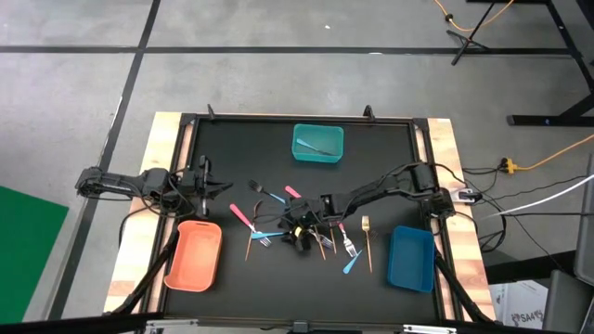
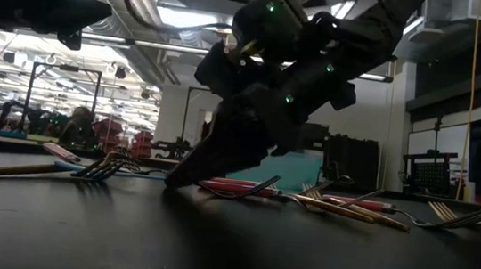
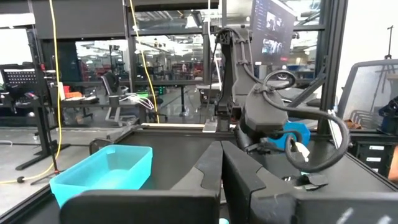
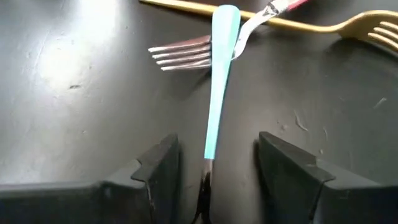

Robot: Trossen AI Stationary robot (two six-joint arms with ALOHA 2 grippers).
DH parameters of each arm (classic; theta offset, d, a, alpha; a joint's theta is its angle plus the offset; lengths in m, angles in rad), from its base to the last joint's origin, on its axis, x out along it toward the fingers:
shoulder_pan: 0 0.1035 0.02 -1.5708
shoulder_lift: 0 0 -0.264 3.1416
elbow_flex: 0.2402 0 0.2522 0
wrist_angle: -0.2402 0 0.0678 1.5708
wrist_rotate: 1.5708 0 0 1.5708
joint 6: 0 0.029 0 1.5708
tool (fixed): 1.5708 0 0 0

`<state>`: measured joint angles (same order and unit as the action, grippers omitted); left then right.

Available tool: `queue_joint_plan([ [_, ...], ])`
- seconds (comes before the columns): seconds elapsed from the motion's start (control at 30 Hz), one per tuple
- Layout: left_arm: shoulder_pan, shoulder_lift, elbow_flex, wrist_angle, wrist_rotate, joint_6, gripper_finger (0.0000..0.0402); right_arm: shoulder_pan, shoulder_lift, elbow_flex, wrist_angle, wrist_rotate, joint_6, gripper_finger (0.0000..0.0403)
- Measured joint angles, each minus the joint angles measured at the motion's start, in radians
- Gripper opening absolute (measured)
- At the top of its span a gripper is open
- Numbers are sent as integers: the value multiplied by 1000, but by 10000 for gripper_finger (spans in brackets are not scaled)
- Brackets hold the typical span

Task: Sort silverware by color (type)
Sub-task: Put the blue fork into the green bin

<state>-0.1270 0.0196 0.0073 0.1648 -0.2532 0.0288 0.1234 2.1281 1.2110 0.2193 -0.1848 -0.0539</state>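
Several pink, light-blue and gold-handled forks and utensils (image 1: 316, 232) lie scattered flat on the black table's middle. My right gripper (image 1: 299, 234) is down among them, open. In the right wrist view its fingers (image 4: 158, 168) stand on either side of a light-blue handle (image 4: 219, 81) without touching it. That handle's far end lies over a fork with silver tines (image 4: 183, 53). In the low view the right gripper (image 2: 190, 170) reaches down to the table top. My left gripper (image 1: 219, 186) waits shut above the table's left side, touching nothing.
A teal bin (image 1: 318, 145) with one utensil in it stands near the far edge. An orange bin (image 1: 194, 255) sits near-left and a blue bin (image 1: 411, 259) near-right. A gold fork (image 1: 368, 237) lies right of the pile, and a pink one (image 1: 239, 216) lies to its left.
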Motion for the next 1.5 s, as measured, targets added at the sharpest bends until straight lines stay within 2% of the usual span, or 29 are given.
queue_joint_plan([
  [0.23,0,0,0,1,0,0,0,0,12,1,22,2,3,202],
  [0.57,0,0,0,1,-1,0,0,0,12,1,17,17,23,116],
  [1.17,0,0,0,1,-1,0,0,0,10,1,16,35,27,11],
  [1.5,0,0,0,2,-1,-1,0,1,-26,0,-28,34,27,4],
])
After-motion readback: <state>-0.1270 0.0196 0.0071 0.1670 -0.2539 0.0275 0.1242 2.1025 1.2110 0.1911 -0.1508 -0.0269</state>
